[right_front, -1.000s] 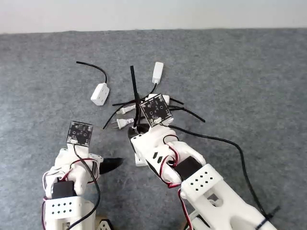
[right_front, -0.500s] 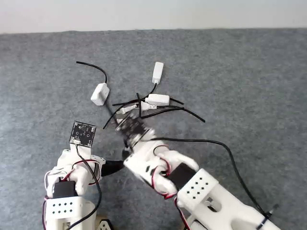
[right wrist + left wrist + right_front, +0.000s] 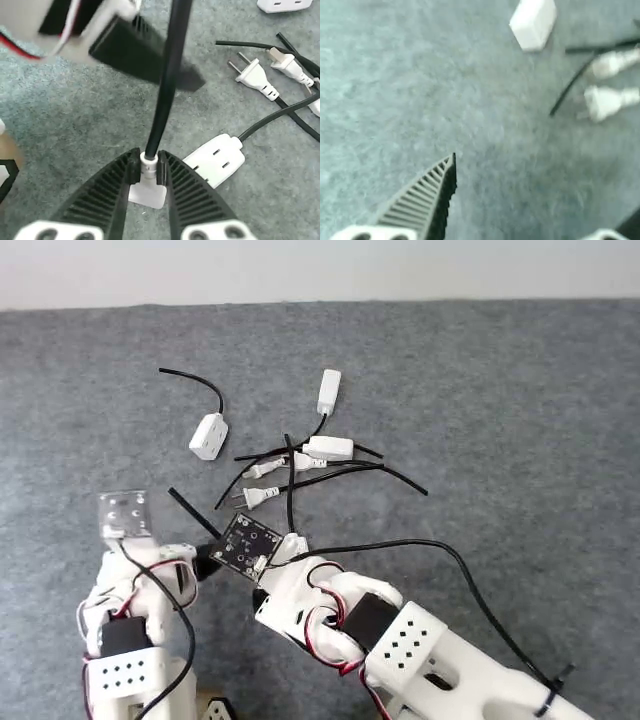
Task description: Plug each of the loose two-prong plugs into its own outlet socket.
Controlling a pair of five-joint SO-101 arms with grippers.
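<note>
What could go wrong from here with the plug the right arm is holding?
The right end effector pinches the plug at its cord neck, so it may twist when pushed. Its black cord passes close by the left end effector's finger, which could snag it. The outlet socket lies loose on the carpet and may slide.

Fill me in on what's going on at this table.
Two robot arms are plugging cords into sockets on a grey carpet. The right end effector is shut on a white plug, whose black cord rises out of the grip. A white socket lies right beside it, and the held plug is not in it. The left end effector hangs open over bare carpet, holding nothing. Three more plugs lie loose farther out among other cords.
</note>
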